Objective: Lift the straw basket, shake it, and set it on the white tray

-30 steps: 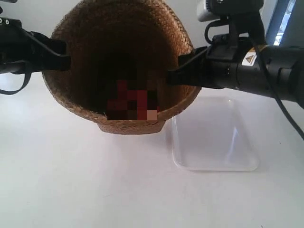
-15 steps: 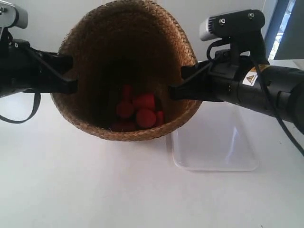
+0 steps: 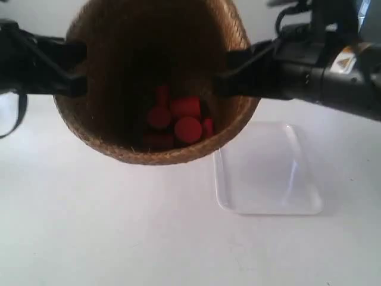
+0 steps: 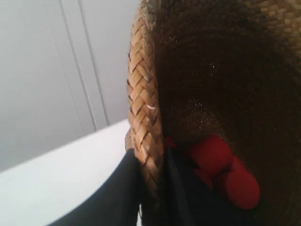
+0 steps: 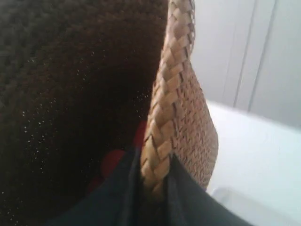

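Pinching straw basket (image 3: pixel 113 59) rim: both grippers (image 4: pixel 150 181) (image 5: pixel 155 181)

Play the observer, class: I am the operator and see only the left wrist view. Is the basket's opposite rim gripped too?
Observer: Yes. The right wrist view shows the right gripper shut on the straw basket rim, one finger inside, one outside.
Operator: Where is the white tray?
Observer: The exterior view shows the white tray flat on the table, toward that view's right of the basket, with nothing on it.

Bare white tray (image 3: pixel 271 182) lies beside raised straw basket (image 3: pixel 119 65).
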Action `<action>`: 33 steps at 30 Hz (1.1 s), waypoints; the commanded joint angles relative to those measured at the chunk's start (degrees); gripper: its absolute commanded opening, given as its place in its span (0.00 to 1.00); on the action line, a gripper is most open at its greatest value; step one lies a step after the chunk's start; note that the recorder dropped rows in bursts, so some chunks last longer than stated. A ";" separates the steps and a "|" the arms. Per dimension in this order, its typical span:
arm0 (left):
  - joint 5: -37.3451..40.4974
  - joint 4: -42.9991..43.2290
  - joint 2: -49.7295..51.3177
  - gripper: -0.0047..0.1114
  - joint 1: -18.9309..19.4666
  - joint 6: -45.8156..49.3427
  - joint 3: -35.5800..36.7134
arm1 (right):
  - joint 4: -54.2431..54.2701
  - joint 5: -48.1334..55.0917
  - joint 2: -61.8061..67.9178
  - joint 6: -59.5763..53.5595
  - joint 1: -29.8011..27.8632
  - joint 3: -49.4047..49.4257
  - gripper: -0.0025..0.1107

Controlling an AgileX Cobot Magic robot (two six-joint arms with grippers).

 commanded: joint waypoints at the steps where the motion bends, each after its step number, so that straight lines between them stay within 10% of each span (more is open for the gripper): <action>1: 2.66 -3.77 1.96 0.04 1.16 6.69 2.84 | -0.06 -2.33 3.69 -2.82 -0.31 2.80 0.02; 15: -6.28 -1.91 -3.88 0.04 -0.61 4.39 0.87 | 0.17 -2.91 0.09 -1.92 0.76 -1.25 0.02; 20: 7.70 -2.85 -3.65 0.04 0.30 7.22 -0.06 | 0.60 -1.66 -0.31 -4.03 1.40 -0.14 0.02; 33: 1.60 -4.72 -2.17 0.04 0.92 4.49 3.74 | 2.05 -2.13 4.94 -3.10 1.43 1.36 0.02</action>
